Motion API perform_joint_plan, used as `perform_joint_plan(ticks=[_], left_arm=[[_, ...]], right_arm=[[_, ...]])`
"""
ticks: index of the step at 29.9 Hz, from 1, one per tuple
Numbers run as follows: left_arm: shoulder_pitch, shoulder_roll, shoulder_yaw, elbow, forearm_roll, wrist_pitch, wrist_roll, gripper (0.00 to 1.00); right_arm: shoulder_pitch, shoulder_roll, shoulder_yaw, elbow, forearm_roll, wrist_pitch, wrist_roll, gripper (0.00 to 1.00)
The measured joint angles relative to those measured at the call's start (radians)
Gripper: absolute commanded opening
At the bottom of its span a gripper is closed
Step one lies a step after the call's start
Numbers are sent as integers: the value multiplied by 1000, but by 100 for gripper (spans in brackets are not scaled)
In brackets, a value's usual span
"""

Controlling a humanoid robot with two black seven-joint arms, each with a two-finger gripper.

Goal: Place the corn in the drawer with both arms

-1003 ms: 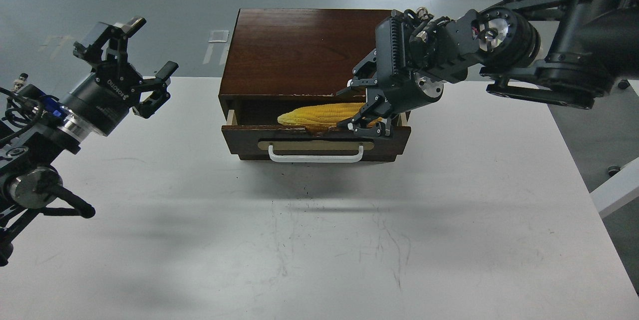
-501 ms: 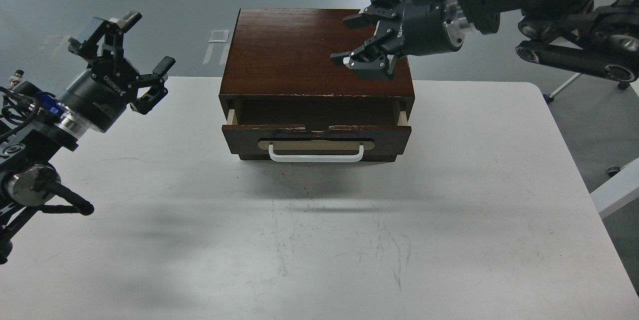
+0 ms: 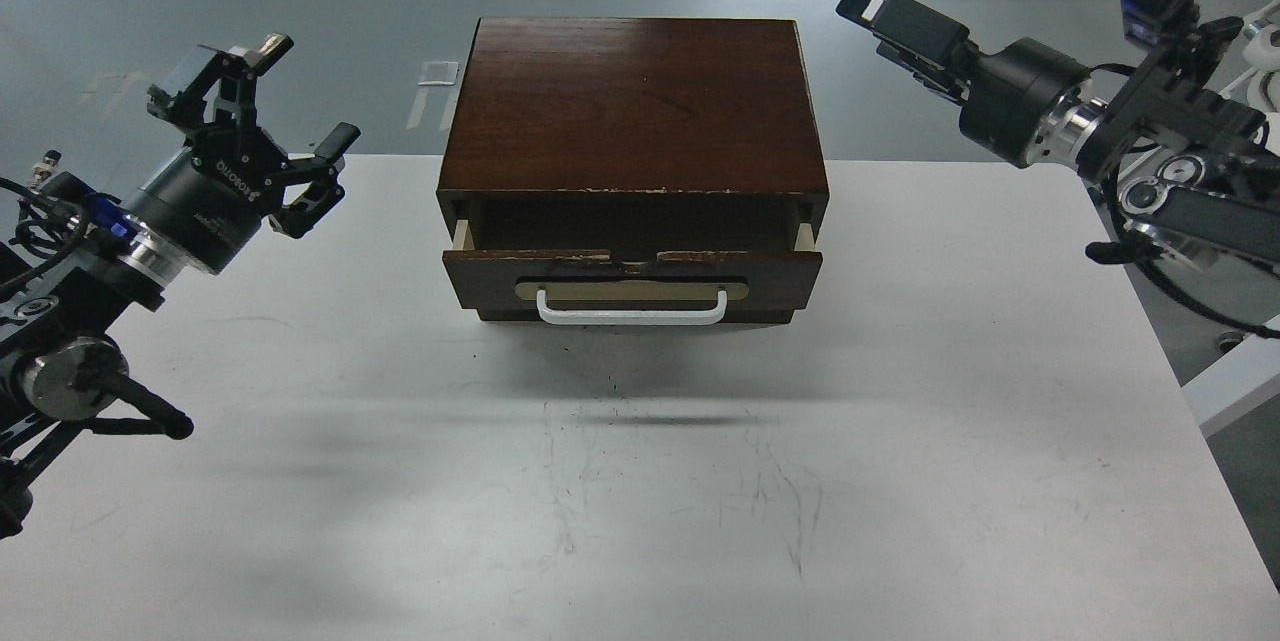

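With the dark brown wooden drawer (image 3: 632,273) ajar and no corn visible, closing seems next: left end effector (image 3: 262,136) spread wide, empty; right end effector (image 3: 880,16) grip unclear.

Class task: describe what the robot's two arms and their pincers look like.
Both arms are black with silver metal joints. The left pincer has jointed black fingers and white "ROBOTIQ" lettering on its round body, with black cables and a blue connector behind. The right pincer is black, seen from the side; a silver ring follows its cylindrical wrist.
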Motion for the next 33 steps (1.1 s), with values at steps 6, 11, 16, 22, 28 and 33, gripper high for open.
perform_joint_plan(ticks=[6, 11, 16, 22, 28, 33], left_arm=[[6, -1, 0, 0, 1, -13, 0, 99], [15, -8, 0, 0, 3, -14, 0, 99], [23, -12, -1, -2, 3, -15, 0, 99], [30, -17, -1, -4, 3, -15, 0, 99], [44, -24, -2, -4, 4, -15, 0, 99], [46, -30, -3, -4, 5, -15, 0, 99]], right_arm=[[-234, 9, 184, -8, 222, 18, 0, 95], [-372, 31, 301, -23, 375, 44, 0, 96], [-470, 49, 394, -35, 457, 71, 0, 96], [-512, 84, 449, -52, 464, 77, 0, 98], [-516, 108, 453, -52, 464, 68, 0, 100], [-517, 119, 455, -49, 462, 68, 0, 100]])
